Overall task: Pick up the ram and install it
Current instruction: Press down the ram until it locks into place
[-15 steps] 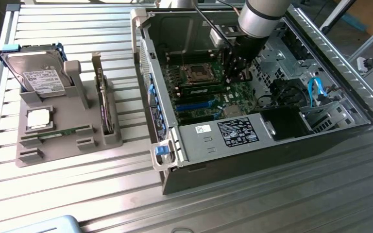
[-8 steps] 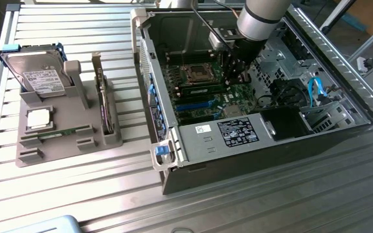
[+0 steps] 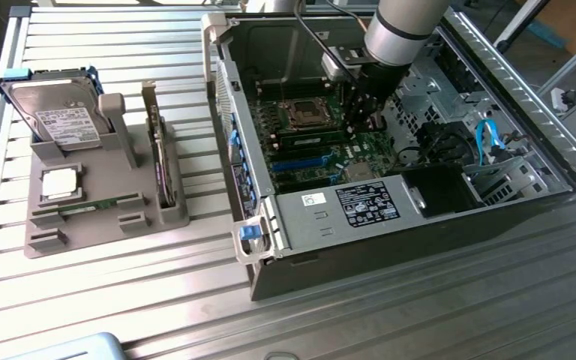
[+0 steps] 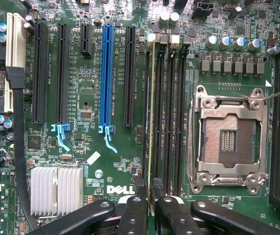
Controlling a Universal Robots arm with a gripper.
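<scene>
Slatted table [image 3: 98, 300]: ribbed metal surface carrying the whole scene, a grey parts stand towards its left edge in the exterior view, the computer across its middle.
Computer case [image 3: 528, 187]: open tower lying on its side, side panel off, interior facing up.
Motherboard [image 4: 88, 142]: green Dell board on the floor of the case, with black and blue expansion slots, a finned heatsink and an empty CPU socket [image 4: 228, 139].
Robot arm [image 3: 403, 30]: grey tube reaching down into the case from its far edge, above the middle of the board.
Parts stand [image 3: 78, 214]: holds a hard drive [image 3: 58, 112] upright at its far end, a dark expansion card [image 3: 158, 157] on edge along its case-side edge, and a square silvery processor [image 3: 60, 182] lying flat.
Gripper [image 4: 149, 205]: low over the memory slots; the two black fingers [image 4: 135, 215] stand narrow, pinched on the end of the stick.
Ram [image 4: 151, 122]: thin green stick seen edge-on, upright in the row of memory slots [image 4: 171, 112] beside the CPU socket, its near end between the fingers. I cannot tell whether it is fully seated.
Handling, as I judge it: light and stiff, but brittle and thin, with delicate chips and contacts. Best held by the bare long edges or the ends, kept square to the slot, pressed evenly.
</scene>
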